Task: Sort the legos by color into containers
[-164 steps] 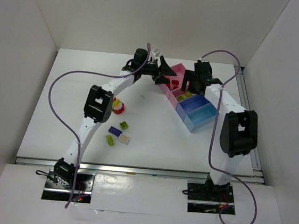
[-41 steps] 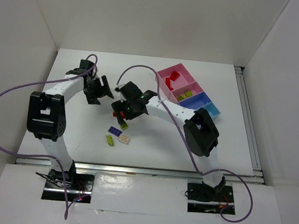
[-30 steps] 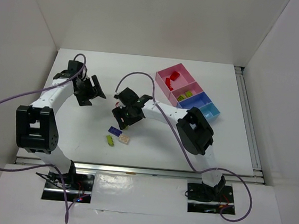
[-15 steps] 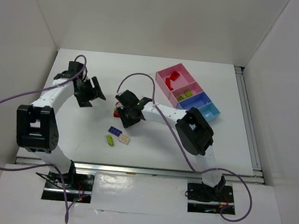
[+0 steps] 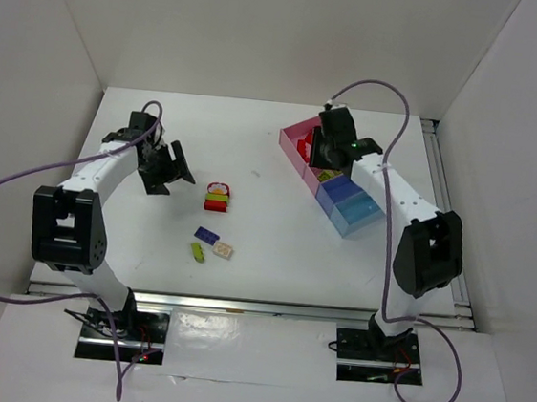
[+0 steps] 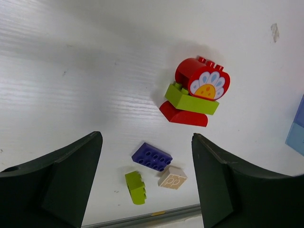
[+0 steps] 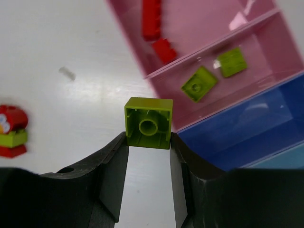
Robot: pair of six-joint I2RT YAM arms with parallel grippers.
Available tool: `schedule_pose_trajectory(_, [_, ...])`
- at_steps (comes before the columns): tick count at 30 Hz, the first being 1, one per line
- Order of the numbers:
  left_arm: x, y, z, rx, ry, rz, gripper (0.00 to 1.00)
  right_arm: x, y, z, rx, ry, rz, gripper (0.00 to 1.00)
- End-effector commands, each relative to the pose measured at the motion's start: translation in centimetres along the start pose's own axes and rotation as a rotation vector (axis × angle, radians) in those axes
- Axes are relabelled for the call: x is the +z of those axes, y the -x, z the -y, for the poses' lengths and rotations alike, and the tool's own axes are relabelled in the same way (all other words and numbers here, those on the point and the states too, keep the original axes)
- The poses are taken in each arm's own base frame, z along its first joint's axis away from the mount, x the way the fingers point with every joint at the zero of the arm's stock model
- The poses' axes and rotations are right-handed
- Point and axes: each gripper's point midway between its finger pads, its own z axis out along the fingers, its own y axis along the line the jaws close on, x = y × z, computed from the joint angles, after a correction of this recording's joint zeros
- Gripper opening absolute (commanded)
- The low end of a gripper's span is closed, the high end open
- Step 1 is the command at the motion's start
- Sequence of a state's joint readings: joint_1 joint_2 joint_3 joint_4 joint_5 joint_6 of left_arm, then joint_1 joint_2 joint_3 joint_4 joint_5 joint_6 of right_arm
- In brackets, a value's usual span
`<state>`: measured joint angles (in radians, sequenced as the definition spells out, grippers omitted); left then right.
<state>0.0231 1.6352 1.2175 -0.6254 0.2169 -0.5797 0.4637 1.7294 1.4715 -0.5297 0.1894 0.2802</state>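
Observation:
My right gripper (image 7: 148,138) is shut on a lime green lego (image 7: 148,122), held in the air over the edge of the containers (image 7: 213,42). The first pink box holds red legos (image 7: 152,19); the second holds two lime green ones (image 7: 199,83). From above, the right gripper (image 5: 329,155) hangs over the containers (image 5: 357,216). My left gripper (image 6: 146,137) stands open and holds nothing, above a purple lego (image 6: 152,156), a lime green one (image 6: 135,186) and a beige one (image 6: 172,177). A red-green-red stack (image 6: 194,92) topped by a round flower piece lies beyond them.
The dark blue (image 7: 247,128) and light blue boxes show no bricks in them. White walls enclose the table on three sides. A metal rail (image 5: 238,303) runs along the near edge. The loose legos (image 5: 212,243) lie between the two arms.
My right gripper shut on the lime green lego near the stack, lifted it and swung right to the containers. The left arm has swung left, away from the containers.

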Motion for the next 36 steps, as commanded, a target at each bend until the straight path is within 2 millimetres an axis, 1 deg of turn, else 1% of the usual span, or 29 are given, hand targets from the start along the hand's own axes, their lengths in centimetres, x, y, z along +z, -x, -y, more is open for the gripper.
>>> schedule_pose_trajectory(1, [-1.0,-0.5,1.3,0.039,-0.017,-0.010,0.87,0.6,0.6,2.6,0.042,-0.089,-0.007,0.39])
schedule_pose_trajectory(2, [-1.3,-0.9,1.5,0.050,-0.010,-0.011,0.87,1.2,1.1,3.8,0.074,-0.112,-0.007,0.39])
schedule_pose_trajectory(4, [-2.1,-2.0,1.8,0.072,-0.012,-0.010,0.87,1.8,2.1,4.8,0.110,-0.127,0.012,0.39])
schedule_pose_trajectory(5, [-2.4,-2.0,2.2,0.087,-0.014,0.002,0.87,2.6,2.0,5.9,0.125,-0.148,0.000,0.39])
schedule_pose_trajectory(6, [-2.6,-2.6,1.9,0.084,-0.007,-0.009,0.87,3.1,2.1,6.4,0.131,-0.157,-0.004,0.39])
schedule_pose_trajectory(7, [-3.2,-3.2,2.3,0.095,-0.021,-0.013,0.87,3.4,1.9,6.4,0.129,-0.161,-0.015,0.39])
schedule_pose_trajectory(8, [-3.3,-3.8,2.3,0.114,-0.024,-0.018,0.87,4.2,1.8,7.1,0.138,-0.175,-0.027,0.39])
schedule_pose_trajectory(9, [-3.5,-4.3,2.0,0.112,-0.017,-0.030,0.88,4.4,2.1,7.6,0.147,-0.183,-0.024,0.39])
schedule_pose_trajectory(11, [-3.9,-6.0,2.2,0.133,-0.029,-0.056,0.90,5.5,1.9,8.1,0.146,-0.183,-0.026,0.39])
schedule_pose_trajectory(12, [-3.7,-7.0,1.8,0.138,-0.023,-0.073,0.92,5.7,2.4,8.0,0.135,-0.179,-0.016,0.39])
schedule_pose_trajectory(13, [-3.7,-7.9,1.7,0.133,-0.016,-0.093,0.94,6.1,2.3,8.1,0.124,-0.180,-0.021,0.39])
schedule_pose_trajectory(14, [-4.0,-8.7,2.0,0.152,-0.031,-0.102,0.94,6.8,2.8,8.4,0.131,-0.186,-0.017,0.40])
schedule_pose_trajectory(15, [-3.7,-9.5,1.9,0.149,-0.025,-0.121,0.96,7.0,2.7,8.6,0.129,-0.201,-0.026,0.43])
schedule_pose_trajectory(16, [-3.6,-10.7,1.9,0.153,-0.042,-0.154,1.00,7.3,2.8,8.6,0.118,-0.201,-0.025,0.45])
schedule_pose_trajectory(17, [-3.5,-11.4,2.0,0.170,-0.042,-0.170,1.00,7.8,2.6,8.7,0.117,-0.203,-0.034,0.51])
schedule_pose_trajectory(18, [-3.3,-11.9,2.3,0.176,-0.049,-0.190,1.00,7.7,2.9,8.6,0.117,-0.202,-0.033,0.66])
schedule_pose_trajectory(20, [-3.0,-12.9,2.1,0.180,-0.041,-0.214,1.00,7.7,2.8,8.5,0.117,-0.194,-0.035,0.78])
schedule_pose_trajectory(21, [-3.0,-13.2,2.4,0.194,-0.044,-0.221,1.00,7.7,2.8,8.5,0.117,-0.194,-0.035,0.80])
schedule_pose_trajectory(22, [-2.7,-13.8,1.8,0.189,-0.032,-0.237,1.00,7.7,2.9,8.6,0.117,-0.204,-0.032,0.80])
schedule_pose_trajectory(24, [-2.4,-14.5,1.6,0.189,-0.027,-0.251,1.00,6.6,3.8,8.5,0.122,-0.196,0.000,0.81])
schedule_pose_trajectory(25, [-2.2,-15.3,1.1,0.182,-0.024,-0.278,0.99,6.1,4.1,8.7,0.124,-0.203,0.016,0.81])
schedule_pose_trajectory(26, [-2.2,-15.7,0.9,0.179,-0.025,-0.292,0.98,5.6,4.1,8.7,0.125,-0.202,0.020,0.81])
schedule_pose_trajectory(27, [-2.0,-15.8,0.8,0.179,-0.026,-0.291,0.93,5.4,3.6,9.0,0.124,-0.212,0.022,0.81])
schedule_pose_trajectory(28, [-2.0,-16.0,1.1,0.198,-0.045,-0.289,0.92,4.3,4.6,8.9,0.131,-0.202,0.061,0.81])
schedule_pose_trajectory(29, [-1.8,-16.5,0.6,0.195,-0.036,-0.301,0.91,3.8,4.5,8.9,0.132,-0.201,0.064,0.81])
schedule_pose_trajectory(30, [-1.7,-16.2,0.9,0.199,-0.046,-0.288,0.90,3.7,4.0,9.0,0.131,-0.202,0.061,0.81])
schedule_pose_trajectory(31, [-1.5,-16.2,0.6,0.200,-0.037,-0.284,0.86,3.0,4.3,9.0,0.133,-0.199,0.074,0.81])
schedule_pose_trajectory(32, [-1.4,-16.2,0.9,0.211,-0.046,-0.278,0.84,2.9,4.3,9.2,0.133,-0.208,0.077,0.80])
schedule_pose_trajectory(36, [-0.4,-17.1,0.3,0.193,-0.031,-0.299,0.79,2.8,3.6,9.3,0.130,-0.212,0.059,0.80])
